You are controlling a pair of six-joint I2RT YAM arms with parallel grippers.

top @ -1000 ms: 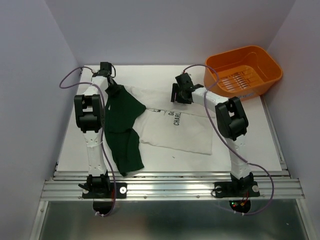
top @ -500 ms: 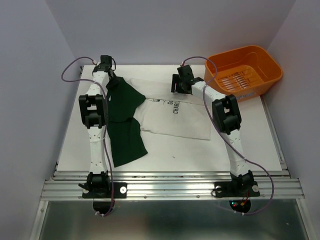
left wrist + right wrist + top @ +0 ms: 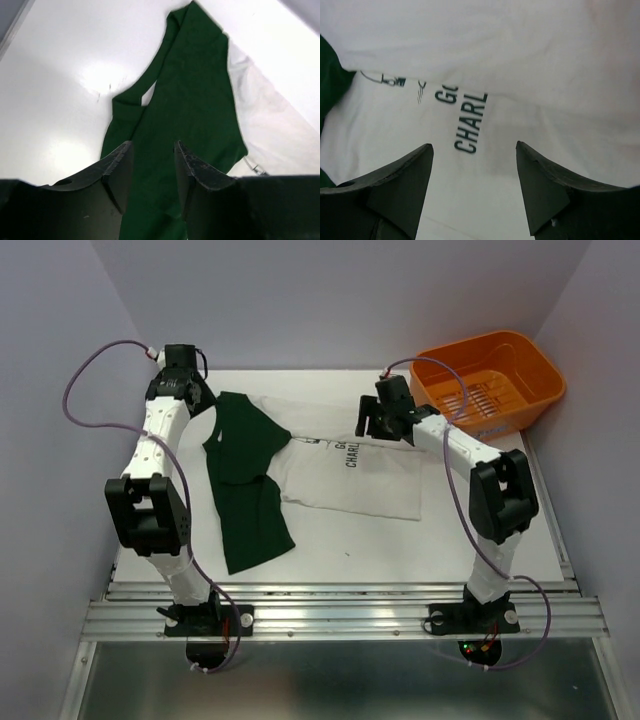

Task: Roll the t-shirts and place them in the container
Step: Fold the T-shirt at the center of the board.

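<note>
Green part of the green-and-white shirt (image 3: 245,485) lies at nine o'clock on the counter (image 3: 480,530); left tool (image 3: 152,147) part-spread, gripping nothing; right tool (image 3: 474,147) spread wide over the lettering (image 3: 470,120), gripping nothing.

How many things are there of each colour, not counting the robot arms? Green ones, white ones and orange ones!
Green and white: 1, the green-and-white t-shirt
Orange: 1, the orange basket
Total: 2
</note>
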